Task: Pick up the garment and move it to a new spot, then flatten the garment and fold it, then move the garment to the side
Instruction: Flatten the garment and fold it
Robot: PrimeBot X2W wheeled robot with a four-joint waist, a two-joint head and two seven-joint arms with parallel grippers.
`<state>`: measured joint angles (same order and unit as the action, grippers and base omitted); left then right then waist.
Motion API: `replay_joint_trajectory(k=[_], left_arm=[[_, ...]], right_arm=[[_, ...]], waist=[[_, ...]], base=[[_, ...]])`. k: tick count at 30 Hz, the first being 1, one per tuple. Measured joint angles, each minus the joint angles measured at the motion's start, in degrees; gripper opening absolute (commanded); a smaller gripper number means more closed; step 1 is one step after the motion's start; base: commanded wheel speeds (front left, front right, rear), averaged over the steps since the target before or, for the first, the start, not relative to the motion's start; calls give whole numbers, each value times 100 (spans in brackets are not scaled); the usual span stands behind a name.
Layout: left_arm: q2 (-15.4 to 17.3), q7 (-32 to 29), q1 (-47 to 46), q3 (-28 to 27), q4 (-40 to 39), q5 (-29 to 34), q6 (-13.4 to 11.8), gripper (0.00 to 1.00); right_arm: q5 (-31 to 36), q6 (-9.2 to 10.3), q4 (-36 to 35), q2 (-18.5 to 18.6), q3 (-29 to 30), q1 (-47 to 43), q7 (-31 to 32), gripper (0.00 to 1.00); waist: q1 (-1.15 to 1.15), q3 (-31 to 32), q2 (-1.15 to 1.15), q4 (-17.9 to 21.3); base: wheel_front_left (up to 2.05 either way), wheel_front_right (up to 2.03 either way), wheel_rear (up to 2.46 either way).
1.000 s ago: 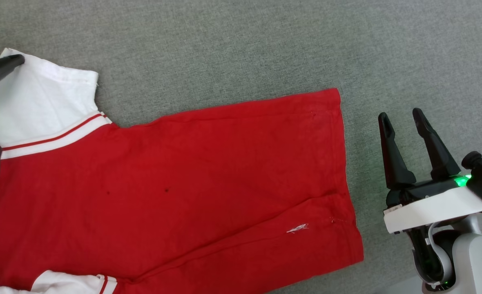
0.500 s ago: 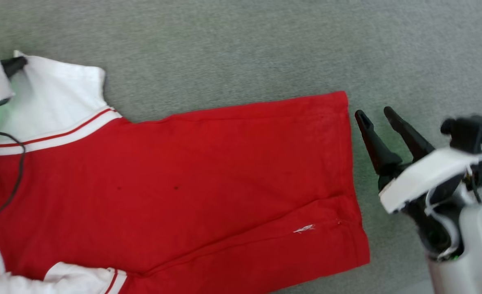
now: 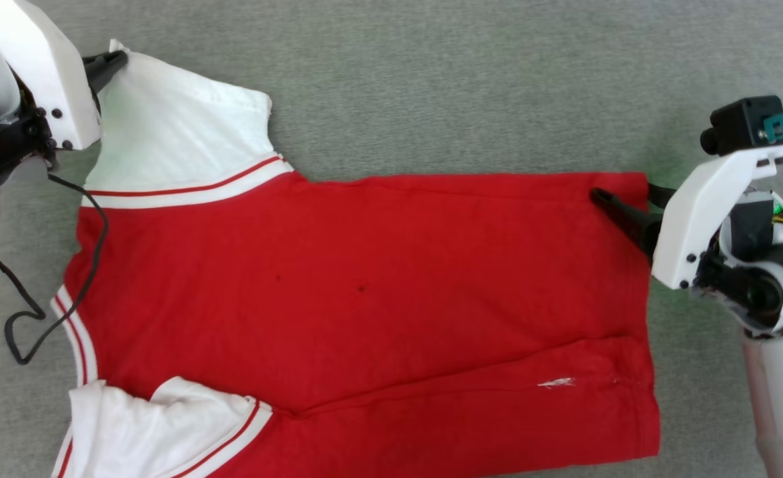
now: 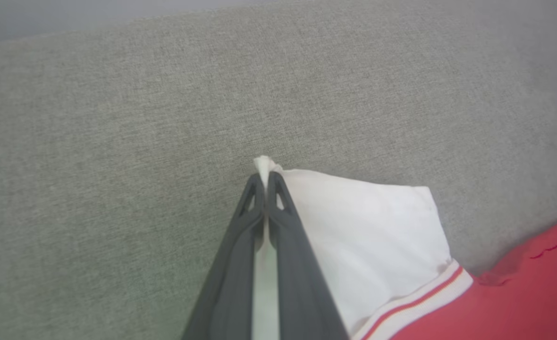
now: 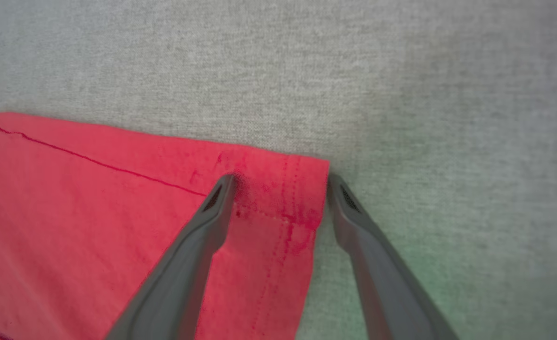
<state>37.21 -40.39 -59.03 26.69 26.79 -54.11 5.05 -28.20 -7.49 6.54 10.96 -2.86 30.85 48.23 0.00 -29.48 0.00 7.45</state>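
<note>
You were at the flattening step, I'd judge: the red jersey T-shirt with white short sleeves [image 3: 365,279] lay spread on the grey woven surface [image 3: 471,79]. Your left gripper [image 4: 265,175] was pinched tight on the far sleeve's corner. Your right gripper [image 5: 281,182] stood spread, straddling the far hem corner. Next, it needed closing there.

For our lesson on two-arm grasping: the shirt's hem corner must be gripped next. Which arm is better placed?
Right. The right gripper stands open astride a hem corner of the garment; the left gripper is shut on its white sleeve.
</note>
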Motion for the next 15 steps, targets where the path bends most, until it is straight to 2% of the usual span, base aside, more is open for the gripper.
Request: replay_joint_trajectory(k=[3,4,6,10,15], left_arm=[[2,94,1,18,-92,1,44,0],[-11,126,1,30,-122,5,51,0],[-30,179,2,53,-169,9,59,0],[-41,280,9,77,-243,29,101,0],[-46,505,113,86,-297,47,129,0]], right_arm=[[15,0,181,-7,56,139,439,100],[27,0,244,-10,83,186,568,51],[40,0,313,-12,129,261,792,0],[42,0,372,-25,175,327,976,0],[116,0,309,8,113,335,918,0]], waist=[[0,-17,0,-133],[0,-24,0,-167],[-1,-34,0,-227],[-1,-25,0,-305],[0,70,0,-355]], base=[[0,0,0],[0,0,0],[0,0,0],[0,0,0],[0,0,0]])
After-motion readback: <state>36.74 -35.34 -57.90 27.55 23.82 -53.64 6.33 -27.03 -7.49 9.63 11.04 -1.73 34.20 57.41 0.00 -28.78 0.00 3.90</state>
